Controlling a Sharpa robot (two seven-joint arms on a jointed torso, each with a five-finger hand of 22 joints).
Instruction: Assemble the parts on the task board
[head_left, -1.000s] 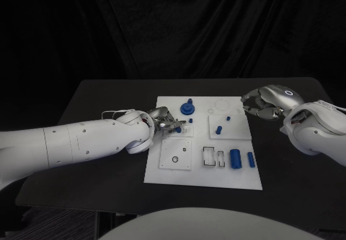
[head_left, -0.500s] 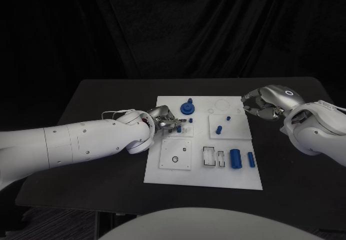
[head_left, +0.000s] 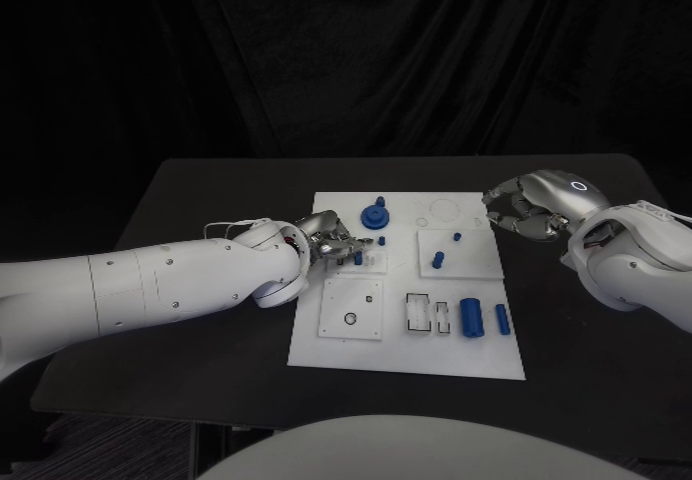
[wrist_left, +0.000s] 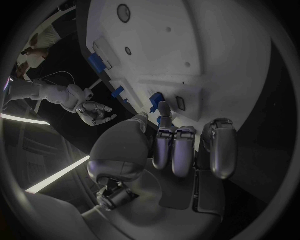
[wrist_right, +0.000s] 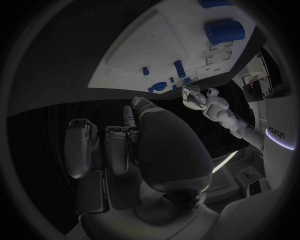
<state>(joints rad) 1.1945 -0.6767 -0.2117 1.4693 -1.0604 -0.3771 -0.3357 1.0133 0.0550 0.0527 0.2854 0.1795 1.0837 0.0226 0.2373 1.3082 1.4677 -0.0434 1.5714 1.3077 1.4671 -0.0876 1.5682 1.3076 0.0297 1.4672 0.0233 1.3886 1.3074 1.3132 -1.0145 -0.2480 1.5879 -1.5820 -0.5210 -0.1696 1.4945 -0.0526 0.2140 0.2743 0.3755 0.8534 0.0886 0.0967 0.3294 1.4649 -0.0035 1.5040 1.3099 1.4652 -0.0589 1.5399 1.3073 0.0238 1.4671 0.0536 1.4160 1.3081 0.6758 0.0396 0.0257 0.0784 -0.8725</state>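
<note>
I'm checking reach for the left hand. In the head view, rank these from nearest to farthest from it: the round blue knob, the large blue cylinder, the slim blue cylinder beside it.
From the left hand:
1. Round blue knob, at the board's far edge.
2. Large blue cylinder, near right area.
3. Slim blue cylinder, just right of it.

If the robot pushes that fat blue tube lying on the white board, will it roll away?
Probably yes: the fat blue cylinder lies on its round side on the flat task board, so a sideways nudge would likely roll it. It looks like solid, stiff plastic, so it should not bend.
</note>
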